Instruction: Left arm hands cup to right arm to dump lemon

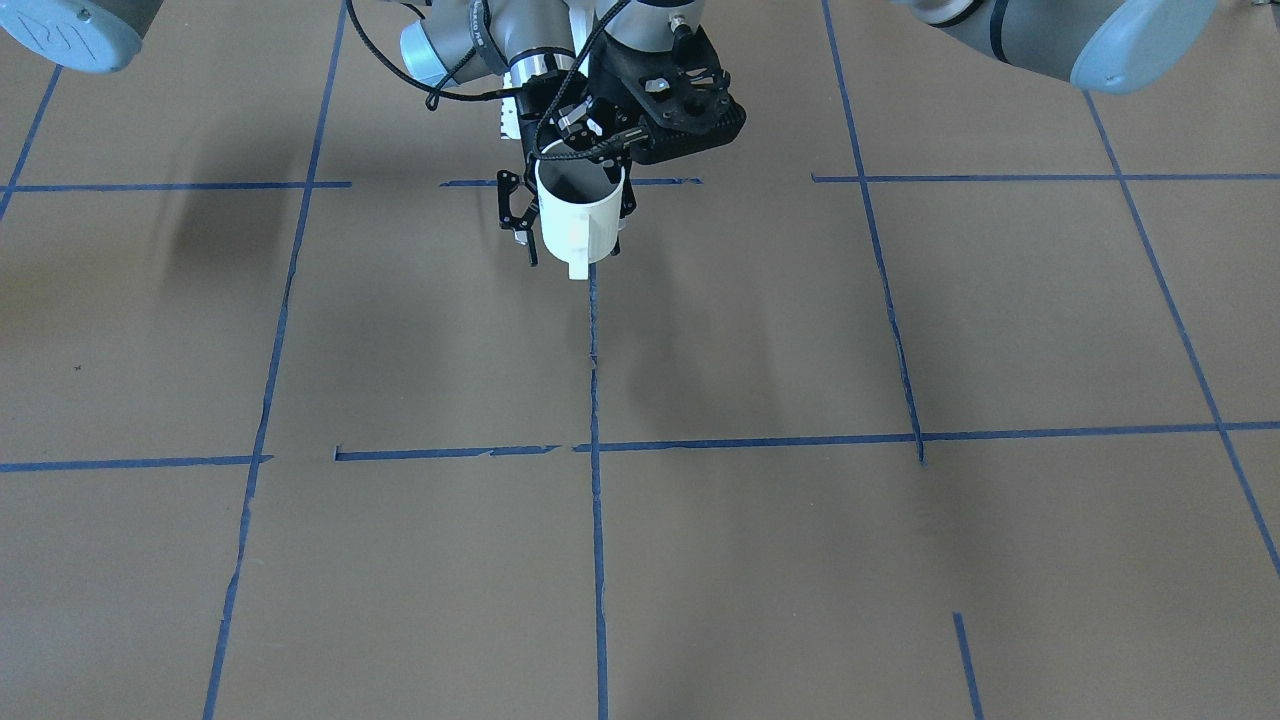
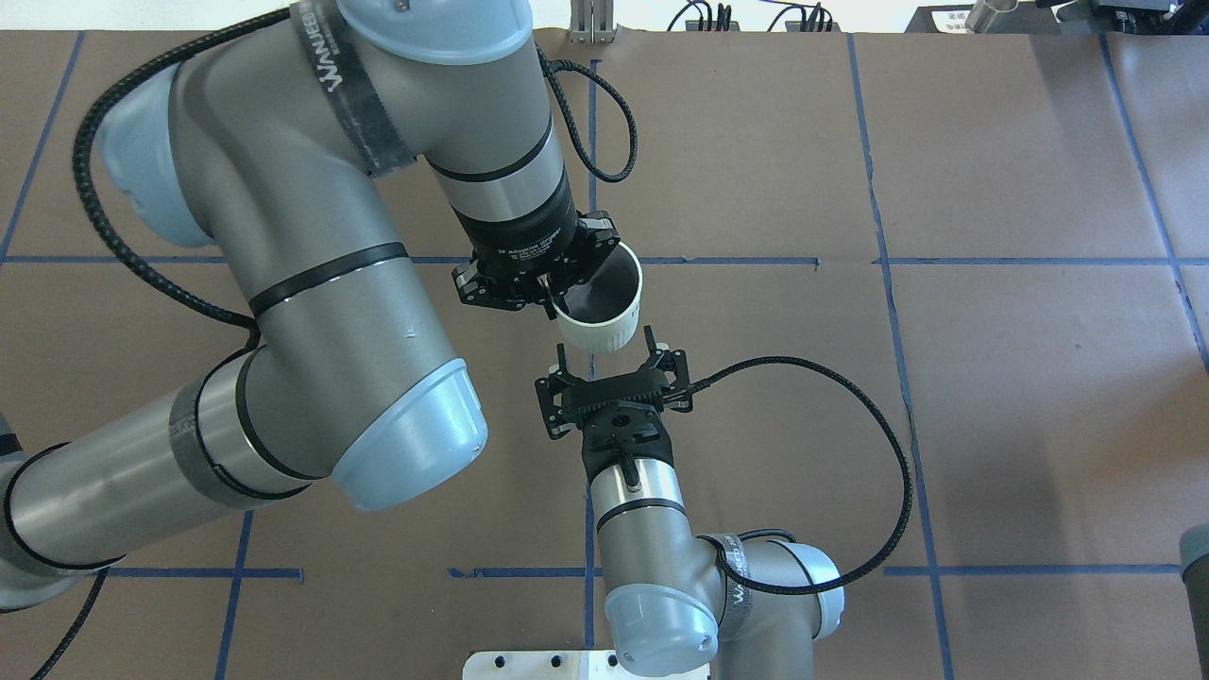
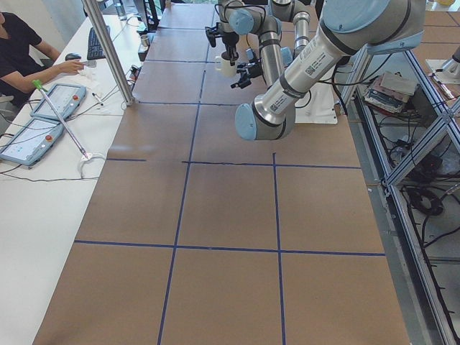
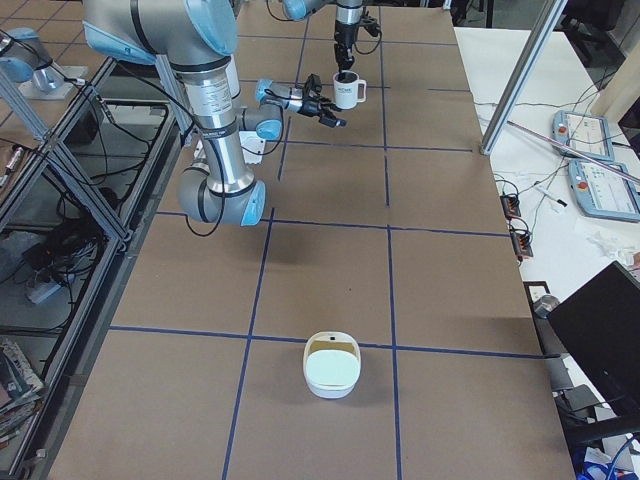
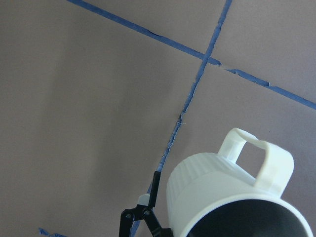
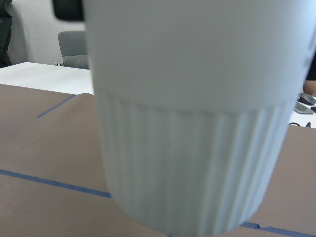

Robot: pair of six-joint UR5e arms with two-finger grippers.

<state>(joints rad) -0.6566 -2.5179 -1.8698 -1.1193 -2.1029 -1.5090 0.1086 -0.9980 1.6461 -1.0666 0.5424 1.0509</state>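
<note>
Blurred cup [image 6: 197, 113], rim seemingly beyond top edge.

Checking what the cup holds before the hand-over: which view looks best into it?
Overhead exterior: it looks into the cup, showing most of its grey inside, nothing visible in it. Front-facing shows only inner wall; left wrist a sliver of the mouth; right wrist and both side views only the outside.

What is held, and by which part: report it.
The left gripper holds the cup, jaws pinching its rim opposite the handle; the right gripper is open, holding nothing.
</note>
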